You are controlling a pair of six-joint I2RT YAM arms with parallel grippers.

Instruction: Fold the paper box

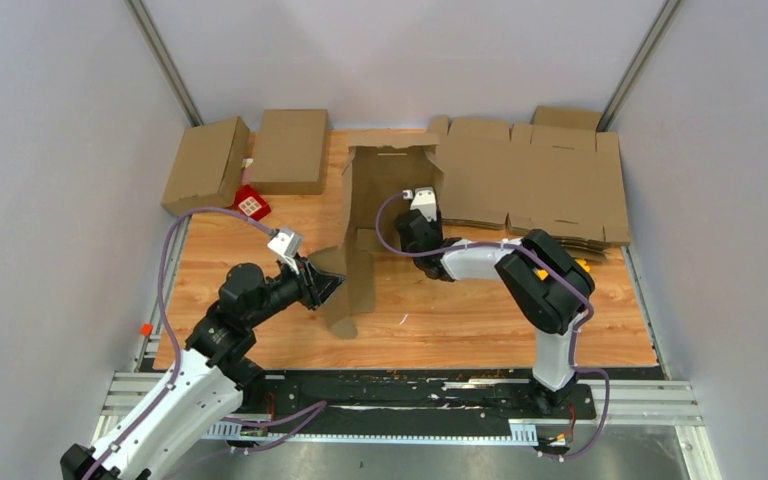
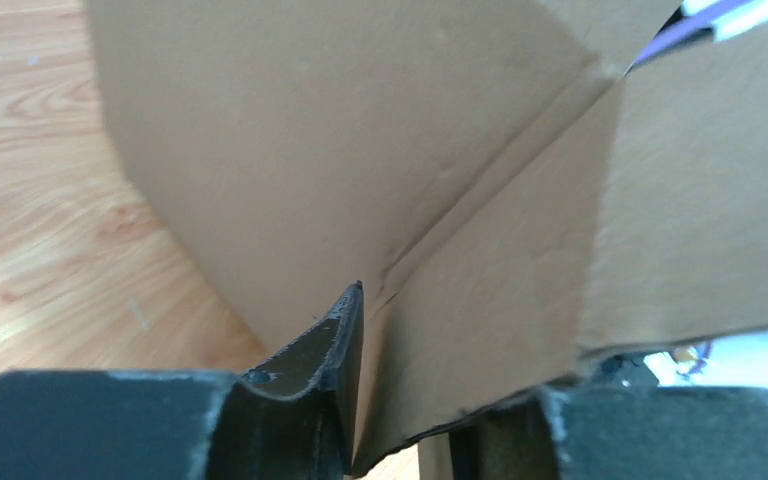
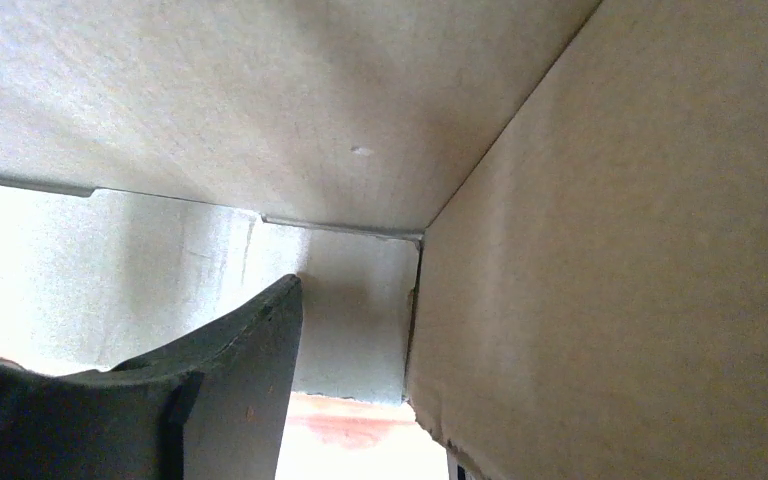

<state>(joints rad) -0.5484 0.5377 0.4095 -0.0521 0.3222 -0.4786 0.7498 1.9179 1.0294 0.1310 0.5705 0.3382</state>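
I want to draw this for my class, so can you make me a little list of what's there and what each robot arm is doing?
Middle: half-folded box, standing up
Left gripper: at the box's near flap, cardboard between its fingers
Right gripper: reaching in beside the box's right wall
Far right: flat cardboard sheets, stacked
Far left: two brown boxes and a small red thing
Table: wooden top

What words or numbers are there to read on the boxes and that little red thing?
No words or numbers can be read anywhere.
red thing: white squares on it, too small to read.
standing box: plain brown, no print.
folded boxes and flat sheets: no print shows.
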